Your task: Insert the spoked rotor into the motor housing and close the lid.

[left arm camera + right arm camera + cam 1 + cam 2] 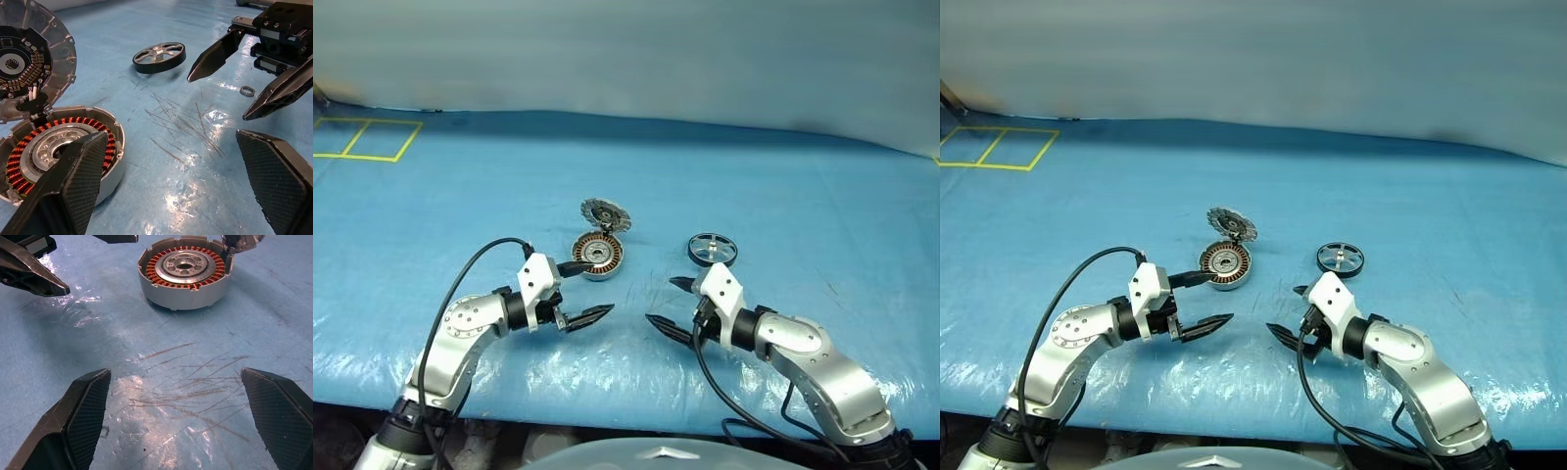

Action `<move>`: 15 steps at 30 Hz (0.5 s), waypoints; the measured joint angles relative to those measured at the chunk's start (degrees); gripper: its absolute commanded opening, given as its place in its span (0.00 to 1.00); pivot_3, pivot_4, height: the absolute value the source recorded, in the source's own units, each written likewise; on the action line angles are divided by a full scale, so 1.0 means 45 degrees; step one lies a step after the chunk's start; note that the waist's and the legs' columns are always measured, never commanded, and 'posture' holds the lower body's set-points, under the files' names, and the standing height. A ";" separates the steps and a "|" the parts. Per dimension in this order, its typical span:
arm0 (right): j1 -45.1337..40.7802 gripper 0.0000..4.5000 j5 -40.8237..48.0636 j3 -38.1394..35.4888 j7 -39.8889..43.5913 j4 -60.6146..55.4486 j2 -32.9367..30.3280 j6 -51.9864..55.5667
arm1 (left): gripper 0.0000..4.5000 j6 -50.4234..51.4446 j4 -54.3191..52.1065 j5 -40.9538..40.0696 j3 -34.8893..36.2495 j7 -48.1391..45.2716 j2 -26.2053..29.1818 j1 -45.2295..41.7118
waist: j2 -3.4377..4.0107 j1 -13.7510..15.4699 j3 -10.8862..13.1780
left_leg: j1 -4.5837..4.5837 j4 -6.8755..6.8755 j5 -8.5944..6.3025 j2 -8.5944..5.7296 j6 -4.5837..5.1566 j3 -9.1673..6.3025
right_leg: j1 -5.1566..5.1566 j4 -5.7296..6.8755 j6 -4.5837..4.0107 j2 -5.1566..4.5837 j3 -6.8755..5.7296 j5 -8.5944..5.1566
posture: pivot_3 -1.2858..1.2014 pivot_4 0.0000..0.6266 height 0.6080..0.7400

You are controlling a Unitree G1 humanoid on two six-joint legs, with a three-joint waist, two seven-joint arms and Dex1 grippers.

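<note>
Spoked rotor (713, 249) flat on blue table cover (783, 186), well right of motor housing (598, 256). Housing open, copper windings exposed; lid (606, 214) hinged back, tilted up behind it. Left gripper (583, 291) beside housing, right gripper (670, 306) below rotor: both spread wide, empty.

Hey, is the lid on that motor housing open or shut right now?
Open. The lid is swung back on its hinge, showing its dark toothed inside, and the housing's copper windings lie uncovered.
</note>
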 measured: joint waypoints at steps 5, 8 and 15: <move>-0.0127 0.99 0.0075 -0.0016 -0.0156 0.0001 0.0297 0.0000 | 1.00 -0.0189 0.0019 0.0252 0.0000 -0.0049 0.0001 0.0079 | 0.0000 -0.0004 0.0000 | 0.0001 0.0000 0.0000 0.0000 0.0000 0.0000 | -0.0001 0.0002 0.0000 0.0000 0.0000 0.0002 | 0.52 0.24 1.00; -0.0325 0.99 0.0117 -0.0086 -0.0201 0.0001 0.0354 -0.0002 | 1.00 -0.0372 0.0037 0.0375 0.0001 -0.0049 -0.0010 0.0085 | 0.0000 0.0014 0.0000 | 0.0000 0.0002 0.0000 -0.0001 0.0000 0.0001 | 0.0001 0.0000 -0.0001 -0.0001 0.0001 0.0001 | 0.52 0.24 1.00; -0.0357 0.99 0.0037 -0.0120 -0.0265 0.0022 0.0327 -0.0092 | 1.00 -0.0768 0.0248 0.0568 0.0007 0.0135 -0.0161 0.0051 | 0.0000 0.0038 0.0000 | -0.0001 0.0001 0.0000 0.0000 0.0000 0.0000 | 0.0000 -0.0001 -0.0002 0.0000 0.0000 0.0003 | 0.52 0.24 1.00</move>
